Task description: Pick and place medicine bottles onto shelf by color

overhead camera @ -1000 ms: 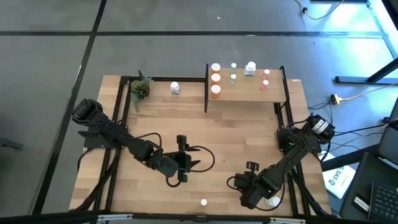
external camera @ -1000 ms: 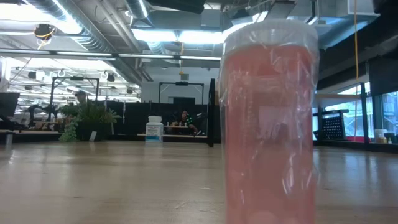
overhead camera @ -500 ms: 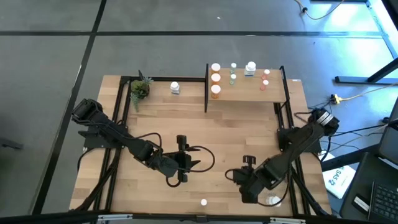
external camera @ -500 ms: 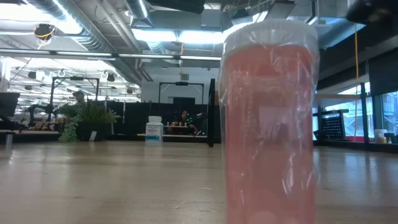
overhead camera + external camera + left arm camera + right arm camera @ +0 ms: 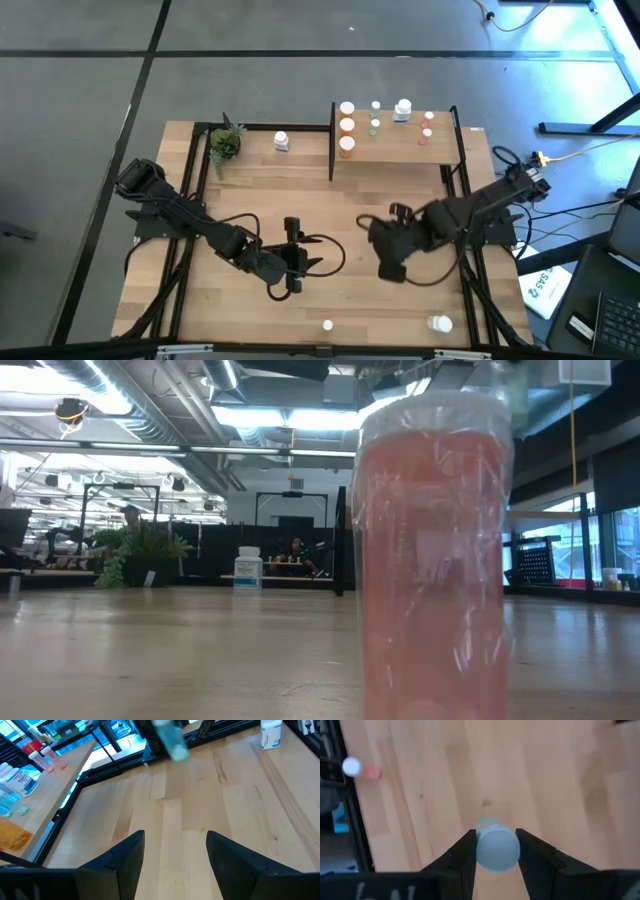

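Observation:
My right gripper (image 5: 388, 268) hangs over the middle of the table, shut on a small green medicine bottle (image 5: 172, 742) whose white cap (image 5: 497, 851) shows between its fingers. My left gripper (image 5: 312, 262) waits open over bare wood, left of centre. The shelf (image 5: 400, 148) stands at the far edge and bears orange (image 5: 346, 127), green (image 5: 375, 122), white (image 5: 403, 110) and pinkish (image 5: 427, 127) bottles in rows. A pink bottle (image 5: 327, 325) stands at the near edge, filling the low view (image 5: 430, 560). A white bottle (image 5: 440, 323) stands near the front right. My right gripper pinches the green bottle's upper end, at the white cap (image 5: 482, 852), between its two fingers. The fingers come steeply from above. The bottle hangs below them, lifted clear of the table, its green body (image 5: 175, 747) slightly tilted.
A small potted plant (image 5: 225, 143) and another white bottle (image 5: 282, 141) stand at the far edge, left of the shelf. Black frame rails run along the table's left and right sides. Bare wood lies between the two grippers and in front of the shelf.
My right gripper has risen from the table's front right corner and swung toward the far edge and the table's middle. The white bottle at the front right, partly covered by the arm before, now stands in full view.

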Available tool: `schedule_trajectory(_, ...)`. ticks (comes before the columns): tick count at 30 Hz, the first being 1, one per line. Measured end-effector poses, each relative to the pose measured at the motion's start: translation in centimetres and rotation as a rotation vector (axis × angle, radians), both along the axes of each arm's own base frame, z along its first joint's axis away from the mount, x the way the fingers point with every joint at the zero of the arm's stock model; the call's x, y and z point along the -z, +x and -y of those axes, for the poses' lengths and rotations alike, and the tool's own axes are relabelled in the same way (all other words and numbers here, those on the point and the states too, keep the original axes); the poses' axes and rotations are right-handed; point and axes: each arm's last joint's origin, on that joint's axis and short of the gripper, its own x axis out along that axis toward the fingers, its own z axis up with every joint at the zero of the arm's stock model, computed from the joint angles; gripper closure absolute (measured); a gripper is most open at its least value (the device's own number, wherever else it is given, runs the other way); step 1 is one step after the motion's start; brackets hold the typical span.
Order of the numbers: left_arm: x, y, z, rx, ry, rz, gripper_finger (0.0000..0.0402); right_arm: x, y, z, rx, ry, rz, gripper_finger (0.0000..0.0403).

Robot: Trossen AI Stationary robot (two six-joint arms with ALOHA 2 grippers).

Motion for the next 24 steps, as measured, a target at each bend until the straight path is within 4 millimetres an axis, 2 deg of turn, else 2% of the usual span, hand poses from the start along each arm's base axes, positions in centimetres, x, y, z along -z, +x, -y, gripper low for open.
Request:
schedule_trajectory(5,0.0,0.0,0.0,0.0,-0.001,0.001,0.0195,-2.8,0.6,2.3,-0.011,-0.018,0.035,0.0276)
schedule_trajectory(10,0.0,0.0,0.0,0.0,-0.001,0.001,0.0195,-4.1,1.3,4.4,-0.034,-0.048,0.064,0.0276)
schedule_trajectory(17,-0.1,0.1,-0.1,0.002,0.029,0.002,0.0195,-4.2,1.7,7.9,-0.014,-0.093,0.015,0.0276)
schedule_trajectory(24,-0.6,0.5,-1.4,-0.226,0.093,0.095,0.0195,-4.1,1.9,11.0,-0.043,-0.093,-0.026,0.0276)
